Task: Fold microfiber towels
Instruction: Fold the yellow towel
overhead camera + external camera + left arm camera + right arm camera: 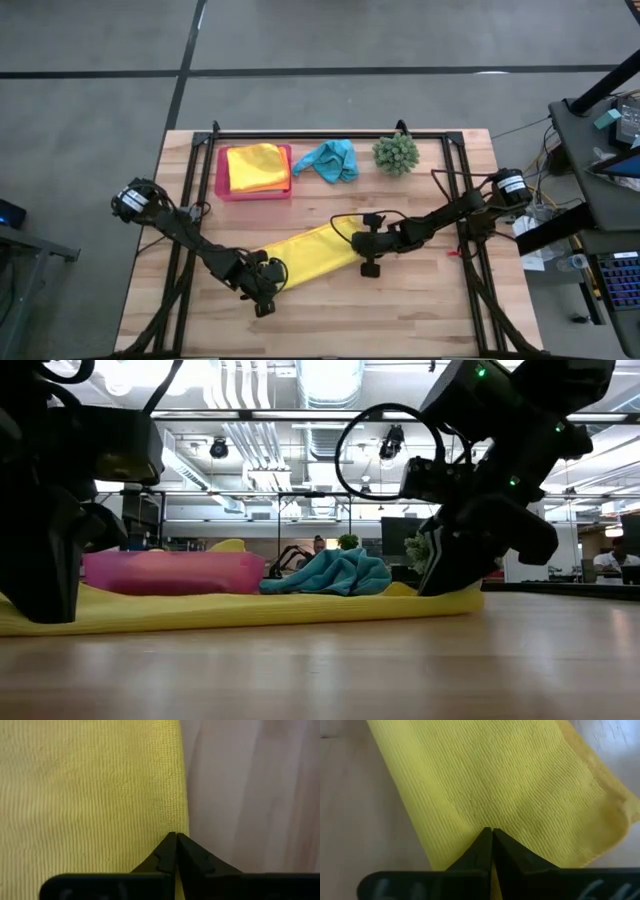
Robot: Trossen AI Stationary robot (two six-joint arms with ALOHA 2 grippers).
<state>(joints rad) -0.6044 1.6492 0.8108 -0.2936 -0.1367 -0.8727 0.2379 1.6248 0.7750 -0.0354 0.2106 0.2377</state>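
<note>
At the near middle of the desk, the left hand has its fingers pressed together on one end of a long yellow towel, pinching its edge, as the left wrist view shows; the right hand pinches the opposite end the same way, so the cloth lies stretched in a slanting band between them, flat on the wood. To fold it well, I judge both hands should lift their ends together, keep the cloth taut enough not to sag, and bring one end squarely over the other so the edges line up before letting go; a slip at either pinch would leave a crooked fold. Farther back, a pink tray holds folded cloths, yellow with orange showing beneath, and just beside it a turquoise towel lies crumpled, still to be folded, with a spiky green plant ball near it. The desk is pale wood with a dark frame; beyond it the low view shows a large room with ceiling ducts and lights
</note>
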